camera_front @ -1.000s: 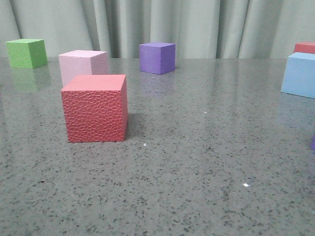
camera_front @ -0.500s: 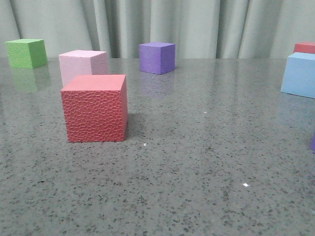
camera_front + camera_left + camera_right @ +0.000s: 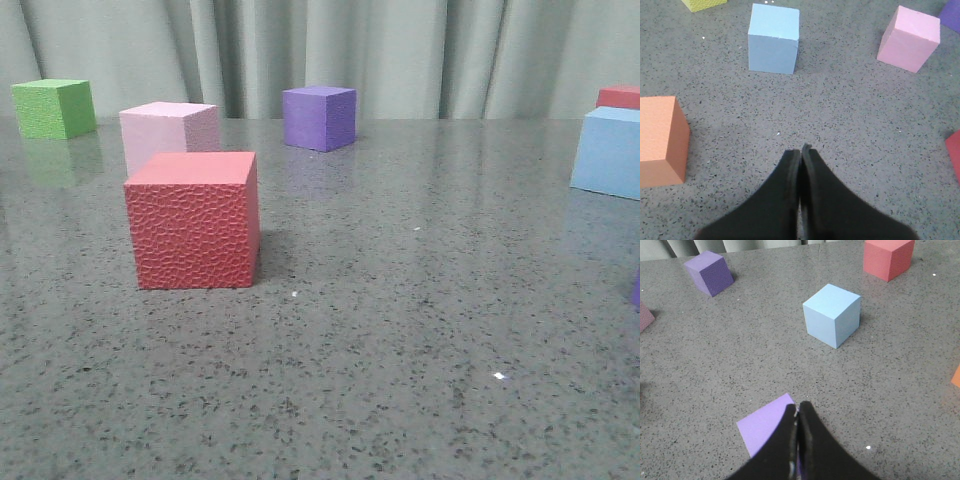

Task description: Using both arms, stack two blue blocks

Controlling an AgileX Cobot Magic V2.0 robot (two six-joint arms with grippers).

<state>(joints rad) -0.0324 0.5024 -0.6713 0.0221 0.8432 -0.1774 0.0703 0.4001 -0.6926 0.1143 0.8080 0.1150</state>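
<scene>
Nothing moved in the last sec in the front view, so stacking hasn't begun.

Left gripper (image 3: pixel 800 150) is pressed shut w/ nothing in it; one blue block (image 3: pixel 773 39) sits ahead.

Right gripper (image 3: pixel 797 410) is shut & empty too, over a purple cube (image 3: pixel 765 426). Other blue block (image 3: pixel 832 315) waits beyond.

Orange cube (image 3: pixel 660 140) & pink cube (image 3: pixel 910 38) sit off to the sides, nothing blocking.

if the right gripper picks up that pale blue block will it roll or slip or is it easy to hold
The blue block is a flat-faced cube resting square on the speckled table, so it will likely slide rather than roll or tip. Its matte, smooth faces look like foam, probably light and slightly squashy, so flat fingers should hold it. The right gripper, now shut, must open first.
</scene>
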